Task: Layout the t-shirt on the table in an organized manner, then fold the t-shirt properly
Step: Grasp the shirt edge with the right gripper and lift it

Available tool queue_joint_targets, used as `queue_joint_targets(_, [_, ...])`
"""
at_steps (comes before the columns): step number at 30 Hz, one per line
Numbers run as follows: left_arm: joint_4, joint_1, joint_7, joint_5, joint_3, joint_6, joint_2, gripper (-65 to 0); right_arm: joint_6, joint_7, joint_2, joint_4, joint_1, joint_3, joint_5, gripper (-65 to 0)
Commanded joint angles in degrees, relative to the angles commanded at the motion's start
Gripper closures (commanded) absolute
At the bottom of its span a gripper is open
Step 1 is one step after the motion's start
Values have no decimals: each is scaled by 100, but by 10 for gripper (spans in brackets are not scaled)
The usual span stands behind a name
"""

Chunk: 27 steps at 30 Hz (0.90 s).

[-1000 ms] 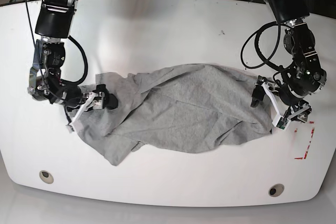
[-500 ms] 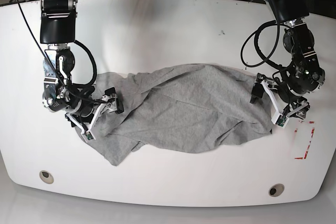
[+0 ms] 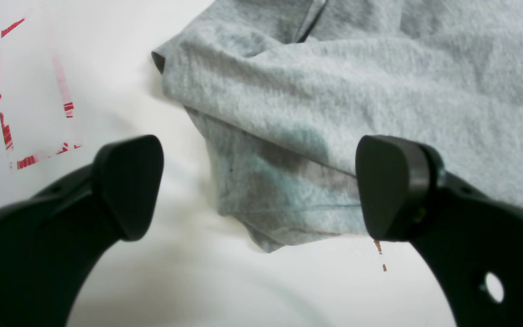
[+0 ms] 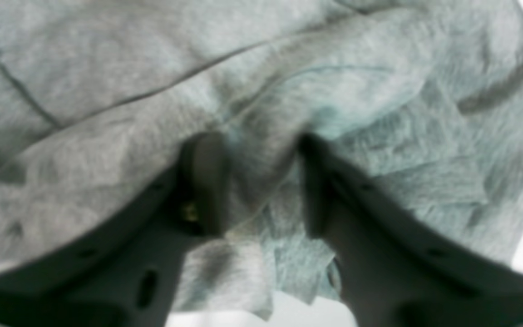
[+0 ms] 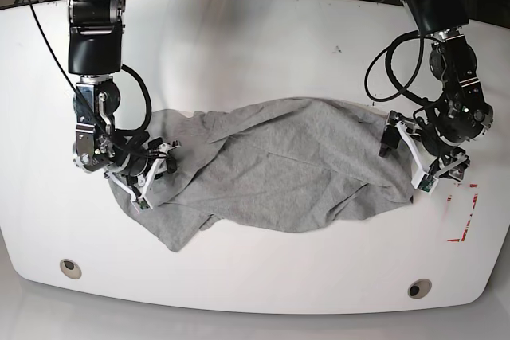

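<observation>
The right gripper (image 4: pixel 254 181) pinches a raised fold of the t-shirt (image 5: pixel 279 165) between nearly closed jaws at the cloth's end, while the left gripper (image 3: pixel 261 181) hangs with jaws spread wide over the opposite corner, grasping nothing. The shirt — heather-grey, creased and bunched — lies mid-table (image 5: pixel 263 45), its long axis running side to side between the arms, one end near the red dashed mark (image 5: pixel 466 216).

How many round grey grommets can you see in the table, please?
2: one grommet near the front left corner of the table, the other near the front right corner. The t-shirt may hide more.
</observation>
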Motion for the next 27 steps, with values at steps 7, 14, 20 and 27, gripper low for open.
queue_joint_targets(7, [-9, 0, 0, 0, 0, 0, 0, -650, -44, -290, 18, 712, -53, 18, 35, 0])
queue_joint_targets(14, [-9, 132, 0, 0, 9, 0, 0, -650, -53, -1371, -44, 2338, -607, 870, 0, 0])
queue_joint_targets(20, [26, 246, 0, 0, 97, 0, -26, -650, -53, -1978, -220, 3367, -1116, 1354, 0, 0])
queue_joint_targets(27, [211, 422, 0, -9, -97, 0, -26, -650, -53, -2022, -237, 3895, -1767, 1398, 0, 0])
